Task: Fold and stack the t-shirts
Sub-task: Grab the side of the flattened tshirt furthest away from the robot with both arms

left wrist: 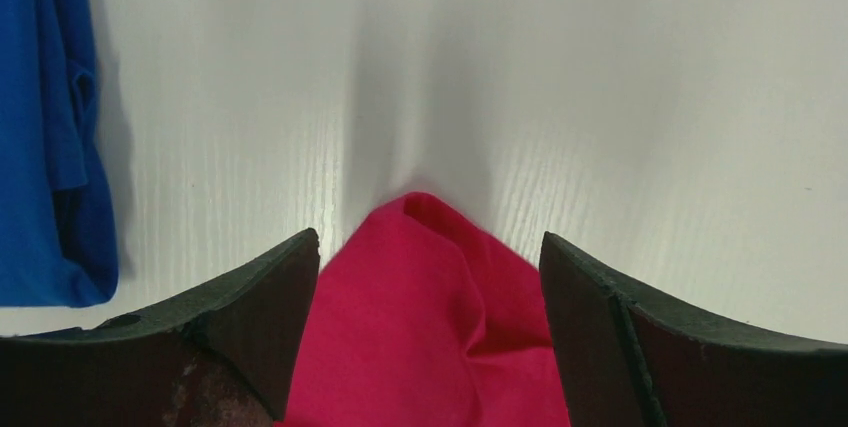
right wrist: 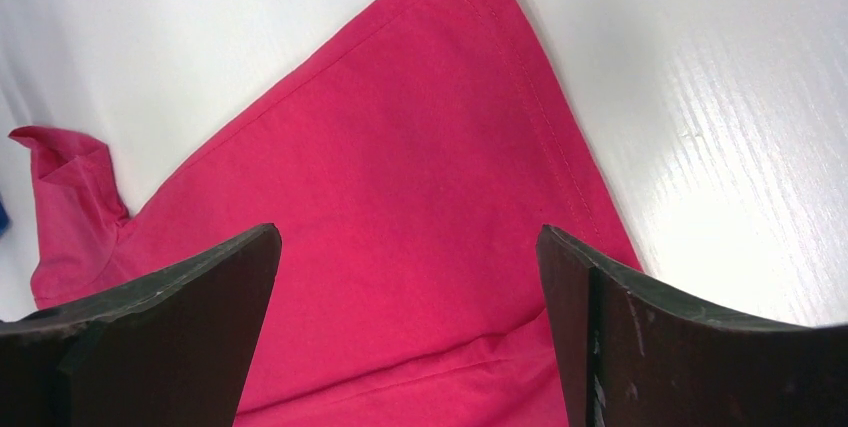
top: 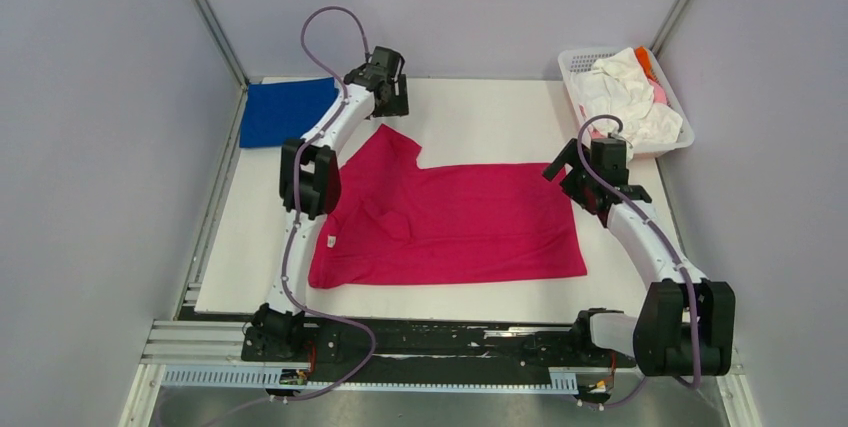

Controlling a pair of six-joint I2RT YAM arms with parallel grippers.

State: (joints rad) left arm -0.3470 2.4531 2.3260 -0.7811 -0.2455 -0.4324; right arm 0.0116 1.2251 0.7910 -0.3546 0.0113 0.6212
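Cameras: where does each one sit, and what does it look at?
Top external: high behind the arms, looking down on the flat magenta-red cloth t-shirt and folded royal-blue t-shirt; both arms show.
Left wrist: on the left arm, facing down at that red shirt's sleeve tip; the open left gripper shows.
Right wrist: on the right arm, facing down at its hemmed corner; the open right gripper shows.
Shared: all see the red shirt.
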